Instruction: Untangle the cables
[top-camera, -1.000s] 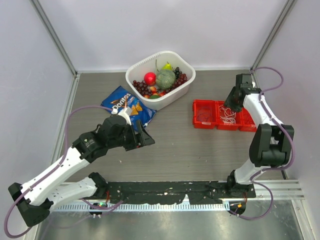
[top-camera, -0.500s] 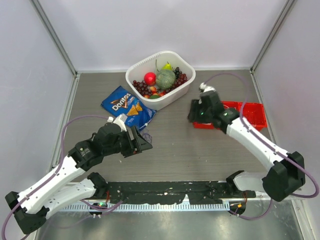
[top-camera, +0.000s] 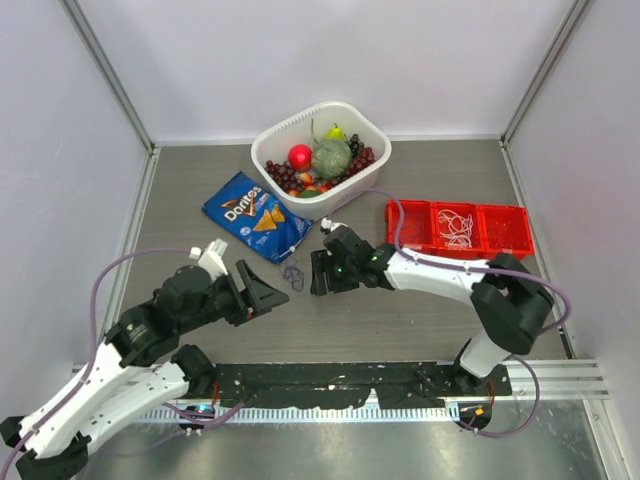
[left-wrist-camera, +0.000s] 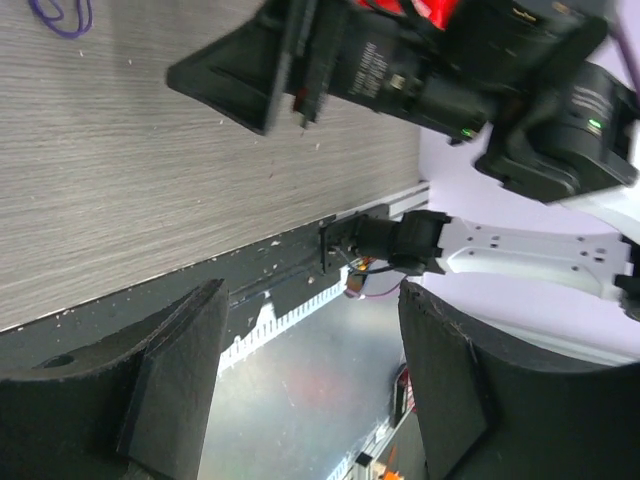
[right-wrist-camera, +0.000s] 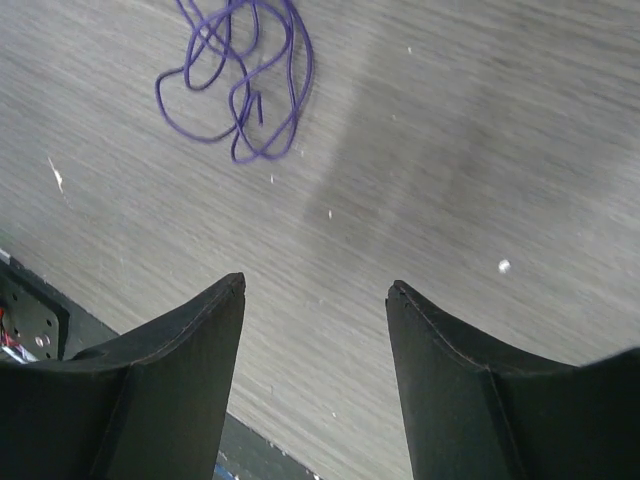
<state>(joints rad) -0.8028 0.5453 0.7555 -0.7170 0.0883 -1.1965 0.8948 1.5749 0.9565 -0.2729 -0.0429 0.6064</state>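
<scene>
The thin purple-blue cable (right-wrist-camera: 235, 85), a small loose tangle of loops, lay on the grey wood-grain table (right-wrist-camera: 450, 150) near the blue foil chip bag (top-camera: 255, 213), between the two grippers. The right gripper (right-wrist-camera: 316, 285) hung just short of it, fingers spread and empty; the left gripper (left-wrist-camera: 310, 300) was likewise released, holding nothing. (White cables (top-camera: 457, 228) lay in the red plastic tray's (top-camera: 408, 225) middle compartment.) The best move looked to be pinching one outer loop low with the right fingers, pinning another strand with the left, then drawing them apart gently.
</scene>
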